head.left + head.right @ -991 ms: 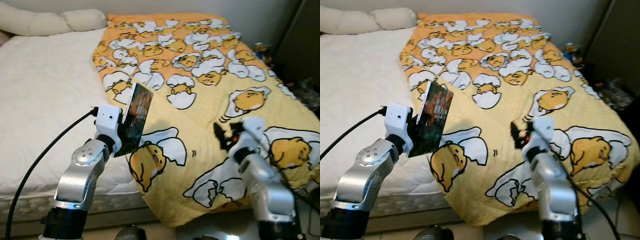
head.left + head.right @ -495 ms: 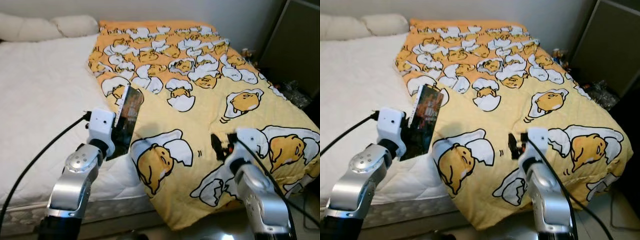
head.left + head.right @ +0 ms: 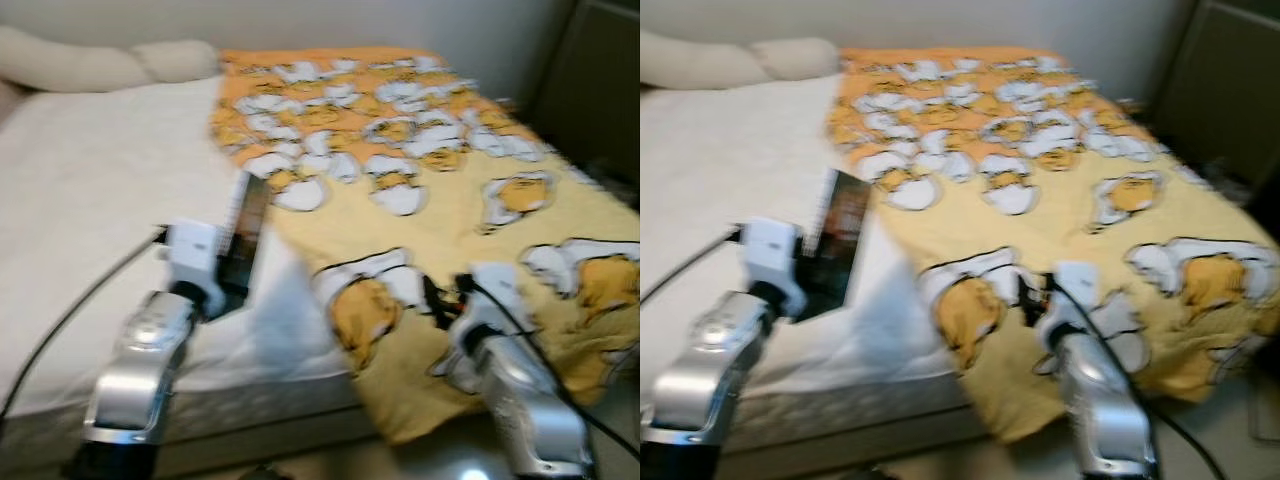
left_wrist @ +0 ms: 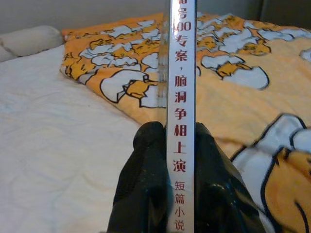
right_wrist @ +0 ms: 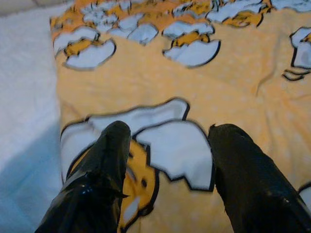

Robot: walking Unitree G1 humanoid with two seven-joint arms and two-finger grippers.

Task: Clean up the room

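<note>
1. Bedroom: a white mattress (image 3: 90,190) lies left of the yellow egg-print blanket (image 3: 450,170).
2. Left gripper (image 4: 167,145) pinches a paperback book (image 4: 181,97) by its spine, upright above the mattress, probably for carrying elsewhere.
3. Right gripper (image 5: 167,141) hovers spread and empty over the blanket.
</note>
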